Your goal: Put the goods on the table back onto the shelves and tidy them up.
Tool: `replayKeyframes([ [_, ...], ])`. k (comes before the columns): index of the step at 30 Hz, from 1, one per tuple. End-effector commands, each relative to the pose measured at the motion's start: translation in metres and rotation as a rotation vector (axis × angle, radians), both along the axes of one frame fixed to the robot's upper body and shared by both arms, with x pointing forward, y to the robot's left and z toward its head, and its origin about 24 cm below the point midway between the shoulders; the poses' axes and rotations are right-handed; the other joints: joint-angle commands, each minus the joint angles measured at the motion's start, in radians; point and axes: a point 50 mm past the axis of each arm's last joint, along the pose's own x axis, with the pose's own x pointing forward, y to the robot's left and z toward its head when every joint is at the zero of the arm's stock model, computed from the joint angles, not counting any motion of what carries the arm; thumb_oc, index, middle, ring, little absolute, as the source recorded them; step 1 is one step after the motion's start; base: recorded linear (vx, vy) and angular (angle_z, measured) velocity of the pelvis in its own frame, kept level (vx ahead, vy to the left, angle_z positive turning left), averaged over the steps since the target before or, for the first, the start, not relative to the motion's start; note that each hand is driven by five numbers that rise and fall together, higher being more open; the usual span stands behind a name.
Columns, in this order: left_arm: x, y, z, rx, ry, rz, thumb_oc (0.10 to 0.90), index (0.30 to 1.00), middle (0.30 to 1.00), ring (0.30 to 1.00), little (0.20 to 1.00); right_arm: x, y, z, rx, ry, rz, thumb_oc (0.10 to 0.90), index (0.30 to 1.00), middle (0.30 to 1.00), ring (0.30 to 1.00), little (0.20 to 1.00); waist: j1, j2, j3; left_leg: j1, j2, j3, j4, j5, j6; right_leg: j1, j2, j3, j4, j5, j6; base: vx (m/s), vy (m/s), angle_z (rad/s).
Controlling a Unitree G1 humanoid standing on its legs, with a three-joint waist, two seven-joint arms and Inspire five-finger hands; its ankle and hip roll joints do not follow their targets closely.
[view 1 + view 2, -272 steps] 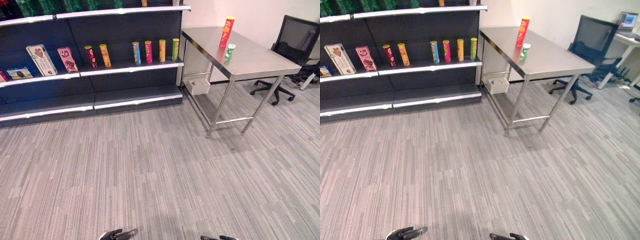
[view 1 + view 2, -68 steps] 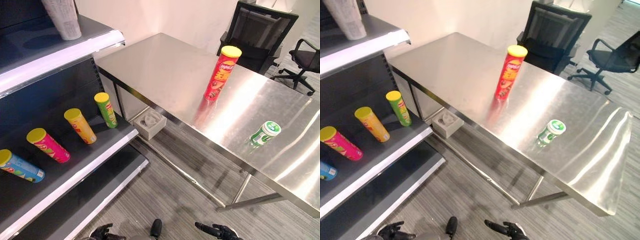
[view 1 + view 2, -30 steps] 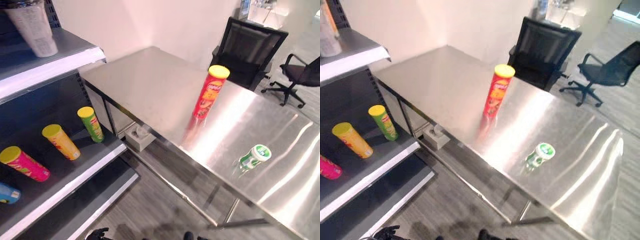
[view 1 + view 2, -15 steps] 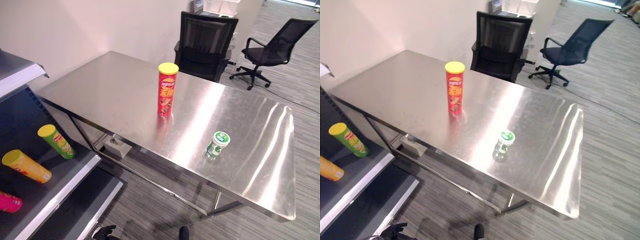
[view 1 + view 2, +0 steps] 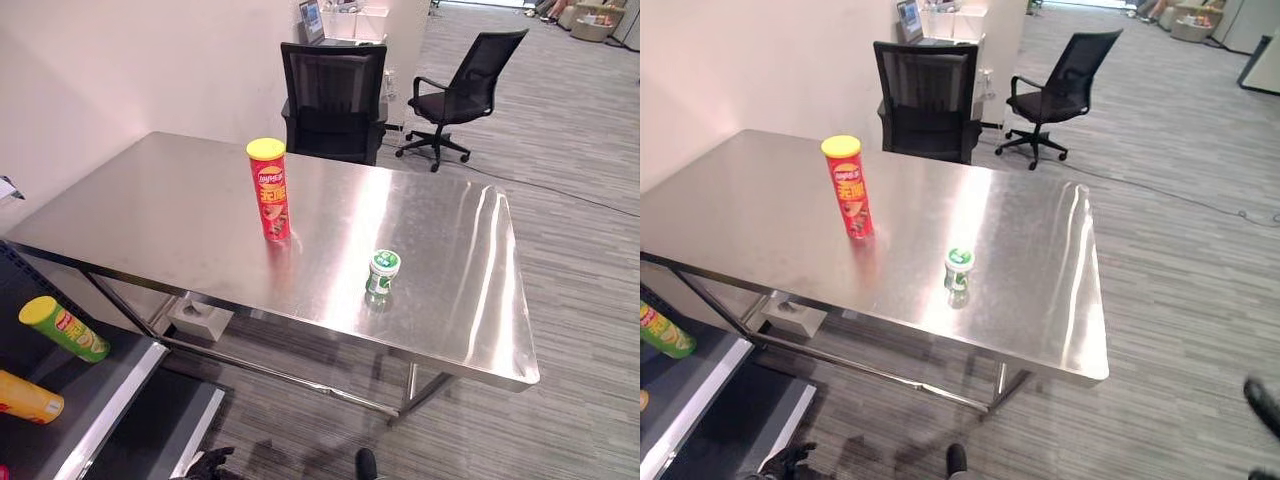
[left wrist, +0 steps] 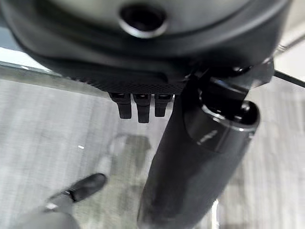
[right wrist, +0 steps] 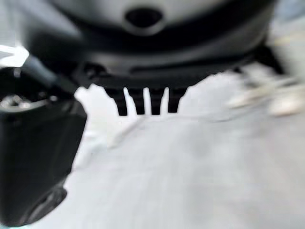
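A tall red chip can (image 5: 270,190) with a yellow lid stands upright near the middle of the steel table (image 5: 180,215). A small green-and-white cup (image 5: 382,272) stands to its right, closer to the front edge. At the lower left is the dark shelf (image 5: 105,405), with a green can (image 5: 62,328) and a yellow can (image 5: 25,397) standing on it. My left hand (image 6: 143,62) hangs low by the floor, fingers straight, holding nothing; it also peeks in at the bottom edge (image 5: 205,465). My right hand (image 7: 143,95) is raised and points nearly level, fingers straight and empty.
Two black office chairs (image 5: 333,100) (image 5: 465,85) stand behind the table. A small white box (image 5: 200,318) lies on the floor under it. A white wall runs along the table's left end. Grey striped floor extends to the right of the table.
The camera has swung right: the shelf has slid to the left edge and the table now sits in the middle. The can and cup have not moved on the table.
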Motion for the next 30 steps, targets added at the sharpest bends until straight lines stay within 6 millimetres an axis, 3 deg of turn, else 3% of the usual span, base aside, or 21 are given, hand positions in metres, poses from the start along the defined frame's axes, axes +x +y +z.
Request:
replayKeyframes([
  [1, 0.019, 0.013, 0.008, 0.033, -0.049, -0.054, 0.8, 0.9, 0.9, 0.9, 0.9, 0.061, 0.026, 0.089, -0.271, -0.222, 0.339, 0.8, 0.9, 0.9, 0.9, 0.9, 0.07, -0.006, 0.01, -0.029, 0.053, -0.039, 0.009, -0.056, -0.058, 0.043, -0.066, -0.029, 0.014, -0.067, 0.109, 0.0, 0.0, 0.0],
  [3, 0.013, 0.012, 0.007, 0.019, -0.036, -0.059, 0.8, 0.9, 0.9, 0.9, 0.9, 0.073, 0.045, 0.104, -0.306, -0.258, 0.46, 0.8, 0.9, 0.9, 0.9, 0.9, 0.078, -0.007, 0.004, -0.032, 0.052, -0.044, 0.009, -0.055, -0.058, 0.046, -0.07, -0.039, 0.014, -0.068, 0.109, 0.01, -0.002, 0.02],
  [7, 0.013, 0.012, 0.007, 0.019, -0.036, -0.058, 0.8, 0.9, 0.9, 0.9, 0.9, 0.074, 0.045, 0.104, -0.306, -0.258, 0.46, 0.8, 0.9, 0.9, 0.9, 0.9, 0.077, -0.007, 0.004, -0.032, 0.052, -0.045, 0.009, -0.055, -0.058, 0.046, -0.07, -0.039, 0.014, -0.068, 0.109, 0.0, -0.002, 0.2],
  [10, 0.0, 0.008, 0.002, -0.006, -0.001, -0.063, 0.8, 0.9, 0.9, 0.9, 0.9, 0.09, 0.07, 0.117, -0.331, -0.286, 0.605, 0.8, 0.9, 0.9, 0.9, 0.9, 0.102, -0.007, -0.002, -0.038, 0.051, -0.056, 0.009, -0.051, -0.06, 0.053, -0.078, -0.059, 0.014, -0.067, 0.108, 0.0, -0.02, 0.15],
  [13, -0.012, 0.006, -0.002, -0.015, 0.036, -0.048, 0.8, 0.9, 0.9, 0.9, 0.9, 0.1, 0.083, 0.105, -0.305, -0.221, 0.682, 0.8, 0.9, 0.9, 0.9, 0.9, 0.116, -0.009, -0.004, -0.04, 0.05, -0.068, 0.009, -0.048, -0.062, 0.065, -0.083, -0.076, 0.014, -0.068, 0.106, 0.01, -0.031, 0.13],
  [20, -0.016, 0.006, -0.002, -0.015, 0.039, -0.057, 0.8, 0.9, 0.9, 0.9, 0.9, 0.111, 0.108, 0.09, -0.289, -0.135, 0.83, 0.8, 0.9, 0.9, 0.9, 0.9, 0.129, -0.005, -0.004, -0.043, 0.052, -0.08, 0.009, -0.043, -0.065, 0.075, -0.088, -0.094, 0.014, -0.074, 0.104, 0.01, -0.018, 0.15],
  [22, -0.015, 0.007, -0.001, -0.014, 0.032, -0.07, 0.8, 0.9, 0.9, 0.9, 0.9, 0.117, 0.127, 0.089, -0.303, -0.087, 0.949, 0.8, 0.9, 0.9, 0.9, 0.9, 0.136, -0.002, -0.003, -0.044, 0.054, -0.085, 0.009, -0.04, -0.067, 0.081, -0.091, -0.105, 0.014, -0.076, 0.102, 0.0, -0.011, 0.03],
  [30, -0.016, 0.007, 0.0, -0.013, 0.026, -0.082, 0.8, 0.9, 0.9, 0.9, 0.9, 0.122, 0.143, 0.082, -0.337, -0.027, 1.032, 0.8, 0.9, 0.9, 0.9, 0.9, 0.141, 0.005, -0.003, -0.046, 0.055, -0.09, 0.009, -0.035, -0.069, 0.091, -0.094, -0.117, 0.014, -0.08, 0.101, 0.01, -0.006, 0.08],
])
